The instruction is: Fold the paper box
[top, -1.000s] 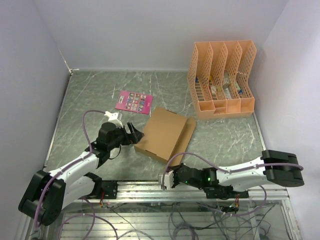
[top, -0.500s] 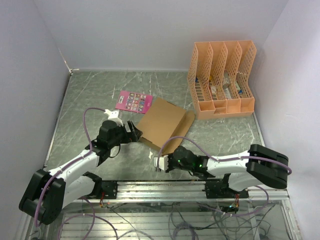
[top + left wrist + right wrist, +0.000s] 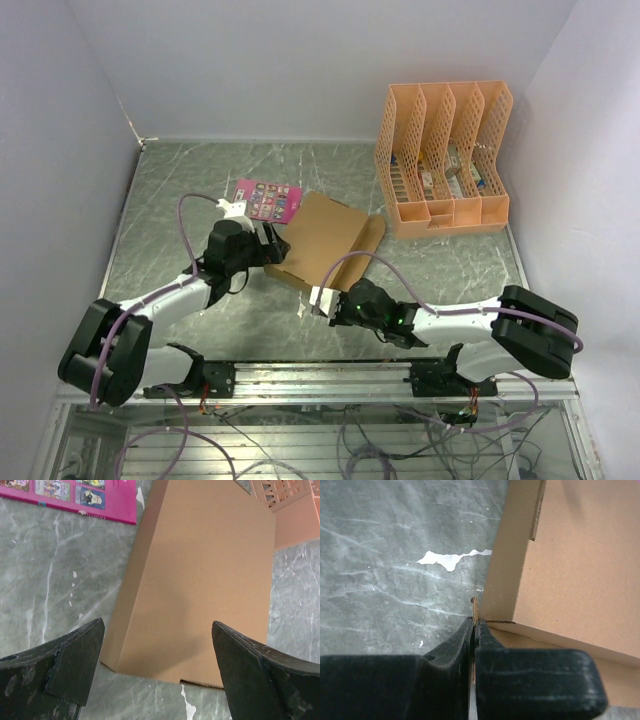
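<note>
Two hands work on one paper box [image 3: 325,235], which lies near the middle of the table [image 3: 180,190], a little toward the far edge. The single pink card [image 3: 268,199] is just beside it on the side of the left edge, and the single orange file organizer [image 3: 445,160] stands near it at the far right corner. The left hand [image 3: 270,243] has its fingers spread wide at the box's left side and holds nothing; its wrist view shows the plain brown top panel lying between and beyond the two dark fingers. The right hand [image 3: 320,300] has its fingers pressed together on a thin cardboard edge at the box's near corner, where a side wall meets the panel. The step in hand appears to be turning that near flap or wall into place. To do it well, the right hand should pinch close to the crease and swing the flap about its fold line rather than drag it toward the near edge, since so light a box would probably slide. The left hand would best settle against the left wall or onto the panel first, bracing the box. A gentle pull should spare the thin edge from tearing.
</note>
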`<state>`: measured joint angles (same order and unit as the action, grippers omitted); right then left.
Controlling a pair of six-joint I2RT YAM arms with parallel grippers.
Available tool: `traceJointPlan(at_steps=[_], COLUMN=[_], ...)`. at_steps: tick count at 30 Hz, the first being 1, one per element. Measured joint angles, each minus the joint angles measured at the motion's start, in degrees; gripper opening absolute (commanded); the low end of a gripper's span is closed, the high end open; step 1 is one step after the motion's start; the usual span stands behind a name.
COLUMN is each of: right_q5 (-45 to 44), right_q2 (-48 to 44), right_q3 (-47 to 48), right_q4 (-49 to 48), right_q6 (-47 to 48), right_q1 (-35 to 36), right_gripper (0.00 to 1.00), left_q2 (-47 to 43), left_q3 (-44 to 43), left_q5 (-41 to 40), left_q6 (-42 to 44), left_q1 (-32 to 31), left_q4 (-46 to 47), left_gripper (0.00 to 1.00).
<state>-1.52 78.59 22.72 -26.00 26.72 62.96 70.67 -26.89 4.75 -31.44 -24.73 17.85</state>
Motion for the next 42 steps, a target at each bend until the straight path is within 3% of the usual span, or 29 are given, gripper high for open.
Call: traceJointPlan(at_steps=[9,15,18,23,28,42], right_q5=[-2.86,-3.21,-3.34,-4.09,-4.68,-7.80], right_q2=[-4.17,-6.34,-6.34,-6.40,-9.25,-12.74], right_q3=[-0.15,-1.97,-2.64,-3.67,-3.67,-3.67], right_q4=[2.19,2.05,1.86,1.46,1.49,1.07], right_q6=[-11.34,-13.46,-14.14,-14.49,-14.27,-14.27], right_q1=[0.00,0.00,0.00,0.00,0.00,0.00], right_gripper=[0.00,0.00,0.00,0.00,0.00,0.00], left_q2=[5.07,7.04,7.13,7.52,6.86,6.60], left_q3=[-1.62,-1.62,-1.62,-1.62,-1.62,-1.20], left_q5=[2.91,9.66,12.35,13.44,10.95,8.37], left_q6=[1.07,1.36,1.70,2.14,2.08,-2.71], left_q1=[0.68,0.68,0.68,0.70,1.05,5.86], left_q4=[4.81,9.09,9.51,8.90,7.54,6.67], left_gripper=[0.96,0.78,0.75,0.76,0.86,0.91])
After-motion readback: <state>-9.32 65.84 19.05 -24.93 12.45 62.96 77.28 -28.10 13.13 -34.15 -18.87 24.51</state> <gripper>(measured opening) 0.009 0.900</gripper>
